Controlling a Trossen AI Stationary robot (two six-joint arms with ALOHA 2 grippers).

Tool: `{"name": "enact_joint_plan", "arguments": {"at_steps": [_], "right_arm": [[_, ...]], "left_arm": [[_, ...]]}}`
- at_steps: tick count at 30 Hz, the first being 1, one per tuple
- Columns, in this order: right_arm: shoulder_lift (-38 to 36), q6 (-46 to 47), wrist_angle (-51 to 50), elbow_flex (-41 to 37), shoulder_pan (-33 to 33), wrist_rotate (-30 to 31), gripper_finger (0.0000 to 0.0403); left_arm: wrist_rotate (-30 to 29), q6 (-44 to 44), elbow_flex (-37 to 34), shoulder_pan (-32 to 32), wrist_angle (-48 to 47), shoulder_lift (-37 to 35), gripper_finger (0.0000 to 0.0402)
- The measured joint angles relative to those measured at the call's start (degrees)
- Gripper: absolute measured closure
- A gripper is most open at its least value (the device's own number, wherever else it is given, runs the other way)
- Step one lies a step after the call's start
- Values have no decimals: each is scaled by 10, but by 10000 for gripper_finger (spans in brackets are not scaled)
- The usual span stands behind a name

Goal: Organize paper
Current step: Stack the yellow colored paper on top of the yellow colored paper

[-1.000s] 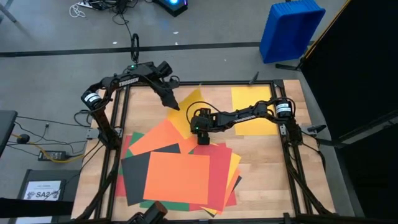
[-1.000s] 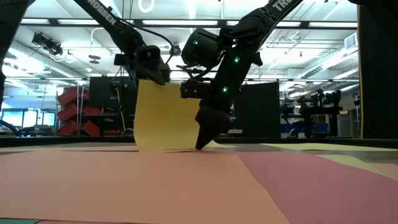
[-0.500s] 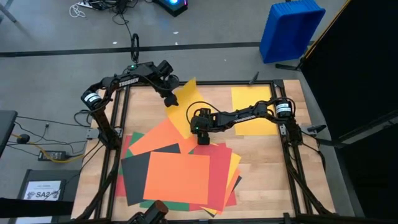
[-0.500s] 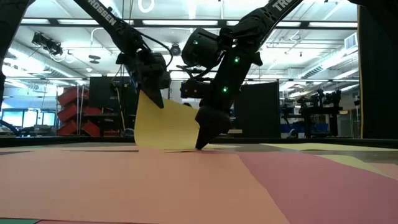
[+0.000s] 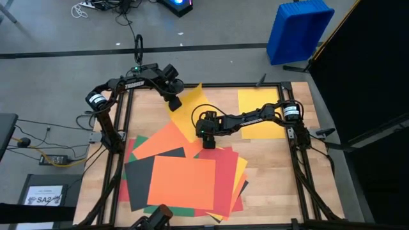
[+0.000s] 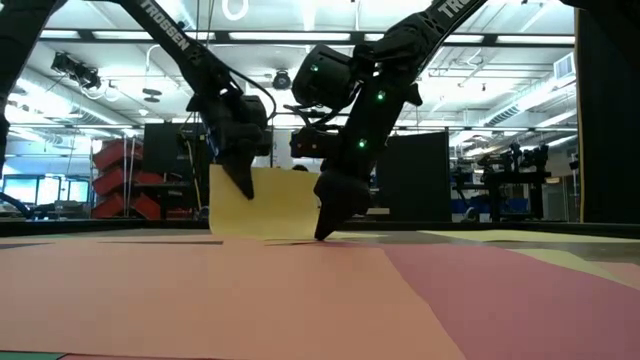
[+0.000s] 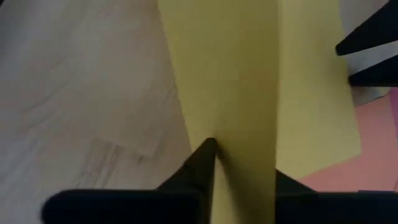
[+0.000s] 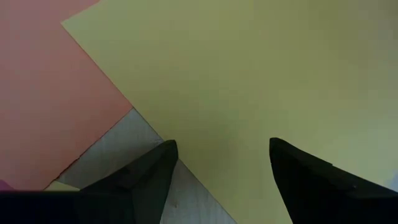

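A yellow sheet of the paper (image 5: 192, 115) lies at the table's far middle with its far left part raised off the wood; in the low view this yellow sheet (image 6: 270, 200) stands up like a wall. My left gripper (image 5: 174, 103) is shut on that raised part. My right gripper (image 5: 208, 143) is open, with its tips down at the sheet's near end, next to a pile of orange, red, black, green and yellow paper (image 5: 185, 179). A second yellow sheet (image 5: 259, 115) lies flat at the far right. My left gripper pinches the yellow sheet's raised left edge (image 7: 249, 143) between its two fingers, one layer, slanting down from the far left. The held part is lifted clear and bends up from the table. My right gripper sets its open fingertips (image 6: 326, 232) down on the sheet's near end (image 8: 261, 118), slanting down from the right. One finger (image 8: 305, 168) is over the sheet and the other (image 8: 152, 171) is at its edge. That end lies flat on the wood.
The black frame rails (image 5: 121, 128) run along the table's edges. A blue bin (image 5: 299, 29) stands on the floor beyond the far right corner. A small white sheet marked SA2 (image 5: 46, 195) lies left of the table. Bare wood (image 5: 275, 172) shows at the near right.
My left gripper has tipped further downward, sunk a little and shut on the yellow sheet's raised left edge. That raised part now stands lower than before, while the sheet's near end has stayed under my right gripper.
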Motion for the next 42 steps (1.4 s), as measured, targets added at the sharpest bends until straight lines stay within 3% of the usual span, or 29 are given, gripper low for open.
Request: {"name": "enact_joint_plan", "arguments": {"at_steps": [6, 13, 16, 23, 30, 42], "right_arm": [[-39, -8, -5, -2, 1, 26, 171], [-100, 52, 1, -1, -8, 36, 185], [-118, 101, 8, -1, -37, -2, 188], [-129, 157, 114, -54, -130, -165, 193], [-136, 188, 238, -146, -193, -248, 198], [-203, 235, 409, -257, -269, -290, 200]], "left_arm": [[-33, 6, 0, 3, -1, 0, 401], [-43, 30, 0, 3, -25, 0, 401], [-43, 38, 0, 2, -32, 0, 401], [-43, 61, 0, -6, -48, -13, 401], [-44, 71, 0, -17, -50, -55, 401], [-58, 73, 0, -50, -52, -92, 401]]}}
